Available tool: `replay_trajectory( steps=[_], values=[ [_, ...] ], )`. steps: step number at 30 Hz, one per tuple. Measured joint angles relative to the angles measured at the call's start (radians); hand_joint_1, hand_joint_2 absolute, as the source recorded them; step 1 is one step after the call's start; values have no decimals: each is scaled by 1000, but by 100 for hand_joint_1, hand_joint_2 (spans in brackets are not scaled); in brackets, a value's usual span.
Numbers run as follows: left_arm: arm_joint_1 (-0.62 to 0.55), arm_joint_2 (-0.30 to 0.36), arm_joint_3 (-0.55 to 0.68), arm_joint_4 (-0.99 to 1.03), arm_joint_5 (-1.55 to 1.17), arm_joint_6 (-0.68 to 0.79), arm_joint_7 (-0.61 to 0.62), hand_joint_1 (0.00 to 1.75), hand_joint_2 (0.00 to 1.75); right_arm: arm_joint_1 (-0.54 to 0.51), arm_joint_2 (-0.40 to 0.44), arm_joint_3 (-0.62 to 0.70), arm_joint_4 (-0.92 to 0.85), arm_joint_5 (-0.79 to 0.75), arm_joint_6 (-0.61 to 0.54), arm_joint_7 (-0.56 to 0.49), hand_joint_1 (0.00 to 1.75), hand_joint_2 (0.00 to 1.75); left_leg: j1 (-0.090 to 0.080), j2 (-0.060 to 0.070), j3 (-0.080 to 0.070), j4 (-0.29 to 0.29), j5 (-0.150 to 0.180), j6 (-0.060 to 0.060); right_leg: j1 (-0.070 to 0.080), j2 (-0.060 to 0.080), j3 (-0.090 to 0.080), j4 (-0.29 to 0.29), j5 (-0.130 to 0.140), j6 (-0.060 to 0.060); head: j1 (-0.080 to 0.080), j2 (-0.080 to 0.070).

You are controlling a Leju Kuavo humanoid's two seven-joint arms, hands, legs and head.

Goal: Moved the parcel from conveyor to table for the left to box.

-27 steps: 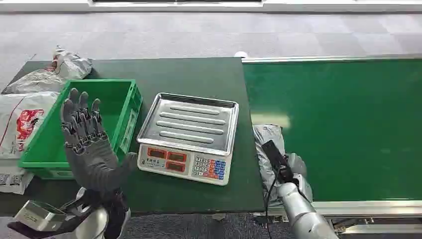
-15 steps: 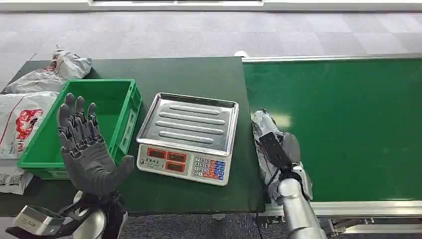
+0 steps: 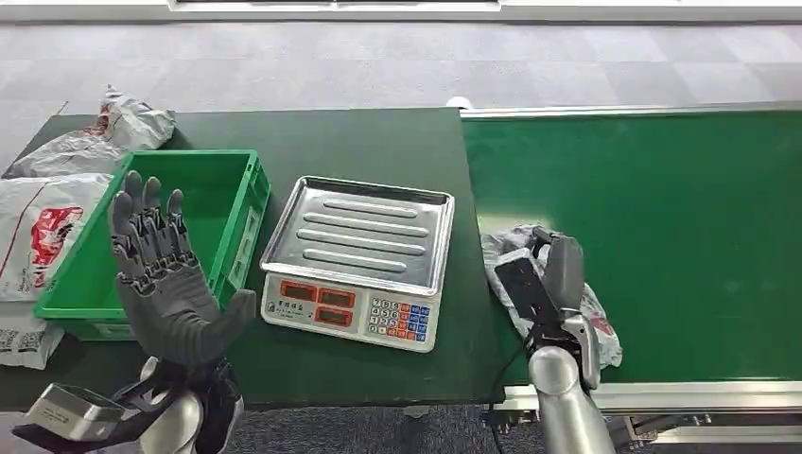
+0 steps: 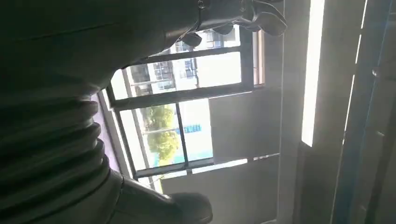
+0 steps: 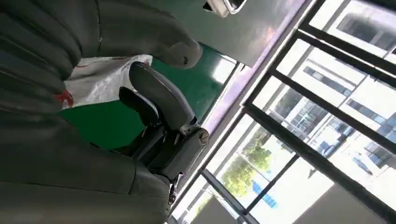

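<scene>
Bags (image 3: 59, 203): grey and white mail bags, piled at the far left end of the table, just beside the green box.
Left hand (image 3: 161, 274): held up in front of the green box, upright, fingers straight and spread apart, nothing in it.
Green box (image 3: 241, 203): a plastic crate on the left part of the table, nothing seen inside the part that shows.
Table (image 3: 378, 142): dark green top, touching the belt along its right edge.
Scale (image 3: 357, 260): shiny metal tray on top, red number screens and coloured buttons on the front, just right of the green box.
Parcel (image 3: 601, 331): a crinkly grey and white bag with a bit of red, lying on the near left part of the belt, close to the table edge, under the right hand.
Right hand (image 3: 551, 284): on top of the parcel, fingers bent around it; looks like a grip, but hard to be sure from the head view. Seen in the right wrist view too (image 5: 159, 100), with the thumb curled over the white bag.
Belt (image 3: 681, 208): bright green, wide, running off to the right.
</scene>
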Motion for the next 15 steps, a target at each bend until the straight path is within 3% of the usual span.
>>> replay_trajectory(
  steps=[2, 3, 4, 5, 9, 10, 13, 15],
  values=[
    [-7, 0, 0, 3, 0, 0, 1, 0, 175, 11, 0, 4, -19, 8, -38, 3, 175, 175, 0, 0, 0, 0, 0, 0, 0, 0, 0, 0, 0, 0, 0, 0],
    [-10, 0, 0, 4, 0, 0, 1, 0, 175, 14, 0, 4, -28, 13, -61, 8, 93, 175, 0, 0, 0, 0, 0, 0, 0, 0, 0, 0, 0, 0, 0, 0],
    [-11, 0, 0, 5, 0, 0, 1, 0, 175, 15, 0, 4, -35, 19, -83, 12, 93, 175, 0, 0, 0, 0, 0, 0, 0, 0, 0, 0, 0, 0, 0, 0],
    [-12, -1, 0, 7, 0, 0, 1, 0, 175, 15, 0, 5, -42, 39, -105, 22, 0, 175, 0, 0, 0, 0, 0, 0, 0, 0, 0, 0, 0, 0, 0, 0],
    [-16, -3, 0, 9, 0, 0, 3, 0, 175, 13, 0, 8, -51, 188, -162, 155, 0, 175, 0, 0, 0, 0, 0, 0, 0, 0, 0, 0, 0, 0, 0, 0],
    [-16, -4, 0, 9, 0, 0, 11, 0, 175, 11, 0, 8, -50, 289, -158, 246, 0, 175, 0, 0, 0, 0, 0, 0, 0, 0, 0, 0, 0, 0, 0, 0],
    [-16, -5, 0, 9, 0, -1, 35, 0, 175, -11, -2, 5, -3, 597, -1, 587, 0, 175, 0, 1, 0, 0, 0, 0, 0, 0, 0, 0, 0, 0, 0, 0],
    [-18, -5, -2, 10, 2, -4, 44, 0, 175, -30, -12, -4, 92, 683, 111, 700, 0, 175, 0, 0, 0, 0, 0, 0, 0, 0, 0, 0, 0, 0, 0, 0]
  ],
)
